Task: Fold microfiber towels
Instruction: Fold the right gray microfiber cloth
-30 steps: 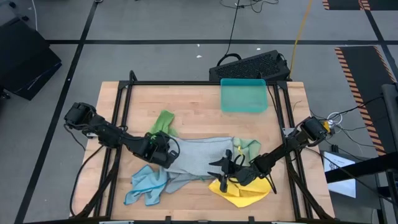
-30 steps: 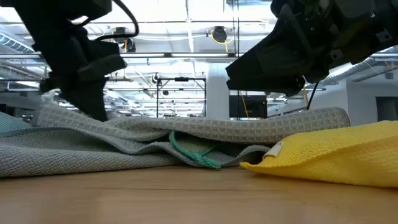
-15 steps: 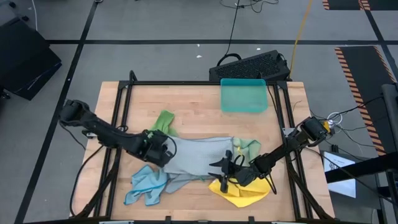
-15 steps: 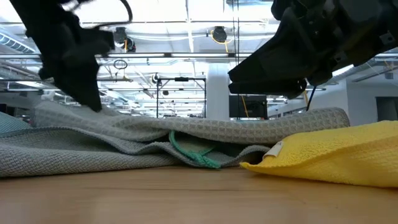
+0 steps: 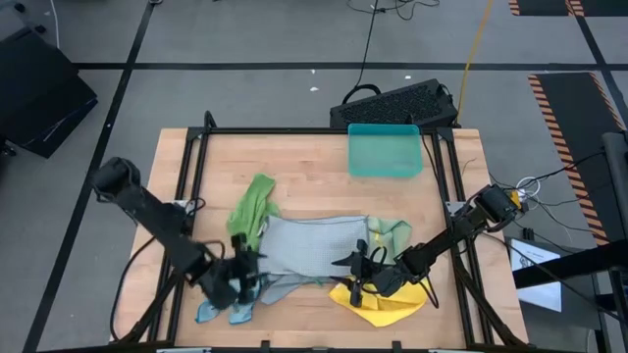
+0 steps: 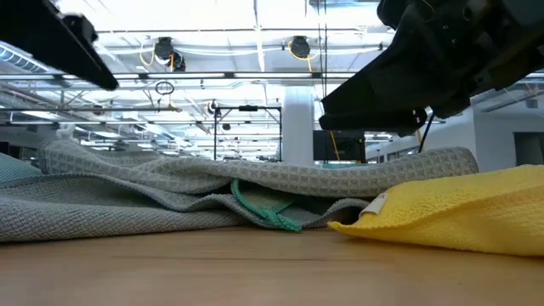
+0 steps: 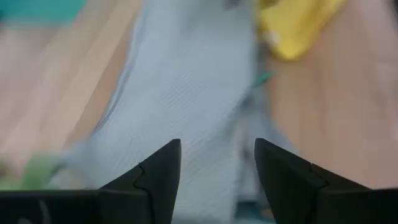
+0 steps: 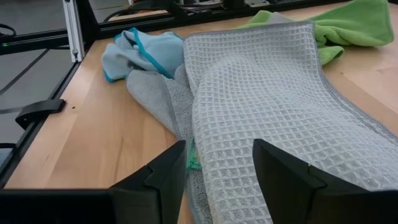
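From above I see the grey towel spread across the middle of the table, the bright green towel touching its far left corner, a pale green one at its right edge, the light blue towel bunched at the near left and the yellow towel at the near right; the teal tray sits well apart at the far side; my left gripper hangs over the near left corner of the grey towel beside the blue one, and my right gripper is over the grey towel's near right edge, just beside the yellow; from table height the grey towel lies rumpled in low ridges with the yellow towel overlapping its end, and neither arm above touches cloth that I can see; through the left wrist the picture is smeared, but the left gripper shows its fingers standing apart with nothing between them, the grey towel below; through the right wrist the right gripper is likewise parted and empty, poised over the grey weave, the blue towel beyond it; I judge the fold of the grey towel is in hand but no edge is gripped; next I would need both grippers down onto its near corners, pinching only the grey layer and not the blue or yellow neighbours.
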Motion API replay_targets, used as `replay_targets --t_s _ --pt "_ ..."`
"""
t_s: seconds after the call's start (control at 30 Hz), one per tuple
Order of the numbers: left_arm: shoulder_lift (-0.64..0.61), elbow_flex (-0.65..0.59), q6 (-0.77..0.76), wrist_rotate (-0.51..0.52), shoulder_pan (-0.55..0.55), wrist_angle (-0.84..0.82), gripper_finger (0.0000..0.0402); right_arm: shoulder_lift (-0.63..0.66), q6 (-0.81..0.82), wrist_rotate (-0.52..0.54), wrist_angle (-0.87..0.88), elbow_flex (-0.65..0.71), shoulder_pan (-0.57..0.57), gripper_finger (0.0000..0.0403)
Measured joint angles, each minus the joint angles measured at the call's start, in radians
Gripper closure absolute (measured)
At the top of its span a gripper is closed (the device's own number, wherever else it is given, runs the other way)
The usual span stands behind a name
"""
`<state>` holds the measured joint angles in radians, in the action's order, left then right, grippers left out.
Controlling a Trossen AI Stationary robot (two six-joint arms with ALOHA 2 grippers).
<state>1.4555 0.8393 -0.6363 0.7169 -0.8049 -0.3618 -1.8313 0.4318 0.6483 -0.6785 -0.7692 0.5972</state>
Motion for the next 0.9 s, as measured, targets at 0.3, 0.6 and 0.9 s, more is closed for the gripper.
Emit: replay_targets --t_s 0.3,0.6,0.9 --pt "0.187 -0.001 0.193 0.108 -0.093 0.008 0.0176 0.000 0.013 0.000 0.002 0.001 0.000 0.0227" --pt "0.196 0.000 0.162 0.017 -0.041 -0.141 0.0180 0.000 0.020 0.000 0.003 0.001 0.000 0.0227" --pt "0.196 0.000 0.274 -0.044 -0.005 -0.150 0.0323 0.000 0.025 0.000 0.003 0.001 0.007 0.0227"
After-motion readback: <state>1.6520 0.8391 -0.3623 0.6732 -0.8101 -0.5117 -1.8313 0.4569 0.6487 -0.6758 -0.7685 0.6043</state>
